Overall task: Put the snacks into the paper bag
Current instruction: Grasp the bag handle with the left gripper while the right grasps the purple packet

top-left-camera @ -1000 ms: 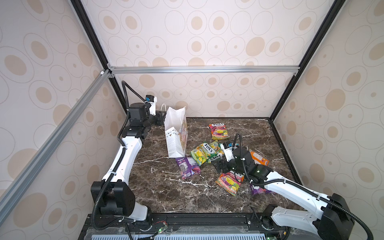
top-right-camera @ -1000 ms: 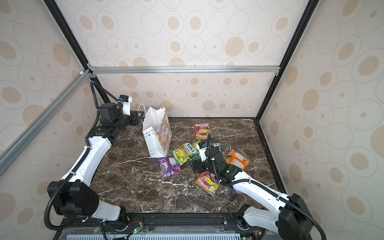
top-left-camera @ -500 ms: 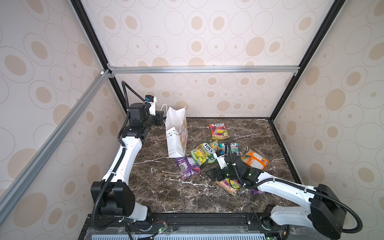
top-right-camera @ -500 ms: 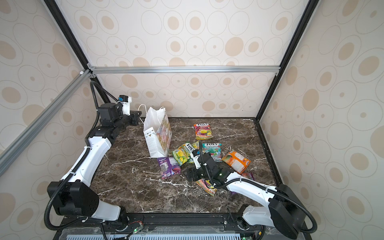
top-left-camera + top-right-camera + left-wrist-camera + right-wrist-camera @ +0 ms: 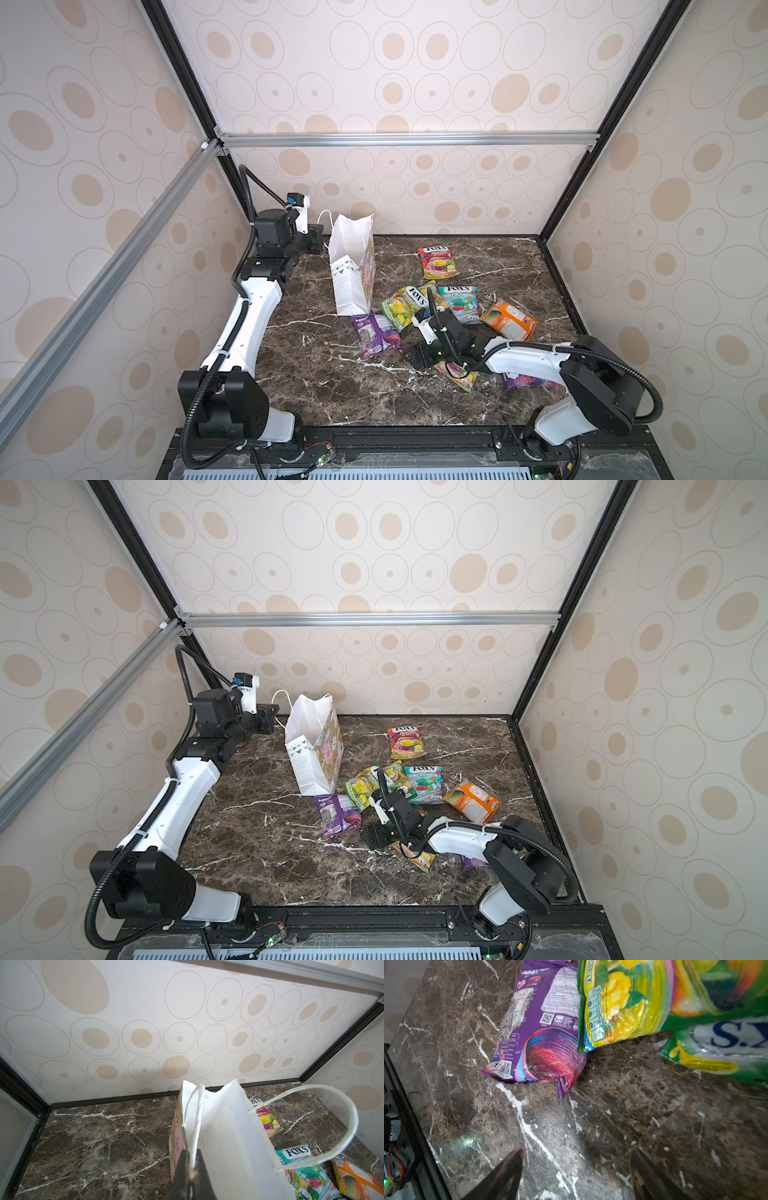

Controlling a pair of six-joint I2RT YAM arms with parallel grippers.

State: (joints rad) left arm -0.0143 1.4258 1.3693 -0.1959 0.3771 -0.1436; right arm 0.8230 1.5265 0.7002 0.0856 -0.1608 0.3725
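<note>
right gripper (image 5: 576, 1157) now hangs low, jaws apart and empty, off the snacks (image 5: 457, 303) beside the purple pouch (image 5: 542, 1043), while left gripper (image 5: 192, 1167) is newly clamped on the handle (image 5: 197, 1122) of the paper bag (image 5: 351, 270) toward the tabletop's (image 5: 332, 386) back left corner, so bagging looks ready to begin.

Marble tabletop (image 5: 332, 382) with snacks (image 5: 509, 320), paper bag (image 5: 351, 286)

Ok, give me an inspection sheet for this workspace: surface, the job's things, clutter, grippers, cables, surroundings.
Surface: dark marble table, no spills seen.
Job's things: paper bag upright at the back left; at least seven snack pouches lying on the table beside it, two partly under the right arm; none seen inside the bag.
Clutter: nothing seen.
Grippers: left gripper shut on the bag's cord handle; right gripper open, empty, low over bare marble near the purple pouch.
Cables: black hoses along both arms.
Surroundings: patterned walls, aluminium frame rails.
</note>
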